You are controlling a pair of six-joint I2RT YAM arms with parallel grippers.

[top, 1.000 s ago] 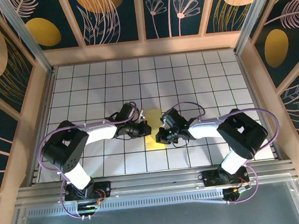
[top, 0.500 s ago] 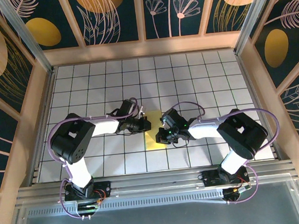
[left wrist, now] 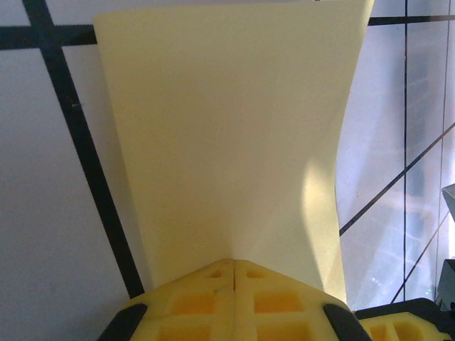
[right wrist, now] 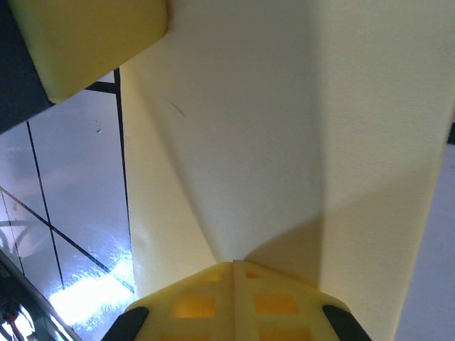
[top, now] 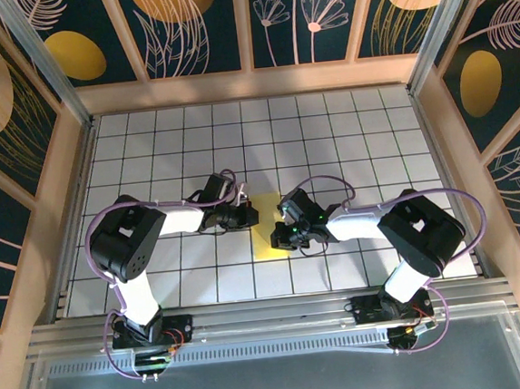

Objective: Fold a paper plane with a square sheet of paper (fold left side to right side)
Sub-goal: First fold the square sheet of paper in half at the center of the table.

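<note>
The table [top: 372, 121] is a white surface ruled into square tiles by black lines, fenced by pale wooden rails, with dark walls [top: 34, 105] painted with golden ovals and line-drawn plants rising behind them. From the near edge the two arms bend inward toward each other. The left arm [top: 167, 225] reaches right and the right arm [top: 372, 221] reaches left, each trailing a purple cable [top: 443, 198].

Between their ends lies the square sheet of paper [top: 271, 248], plain pale yellow. It sits about midway between the table's left and right edges and closer to the near edge than to the far one. In the overhead view much of it is covered by the two wrists. Its near part shows flat on the tiles, and a small piece shows beyond the left wrist.

The left gripper [top: 246, 216] meets the sheet from its left side. Its wrist camera shows the yellow fingers [left wrist: 206, 298] pressed together with only a thin seam between them, pressing down on the paper, which spreads away from them with soft shading.

The right gripper [top: 285, 235] meets the sheet from the right. Its fingers [right wrist: 277, 302] are likewise pressed together on the paper [right wrist: 284, 106], which fans out above them, and a yellow finger of the left gripper [right wrist: 92, 42] shows at that view's upper left corner.
</note>
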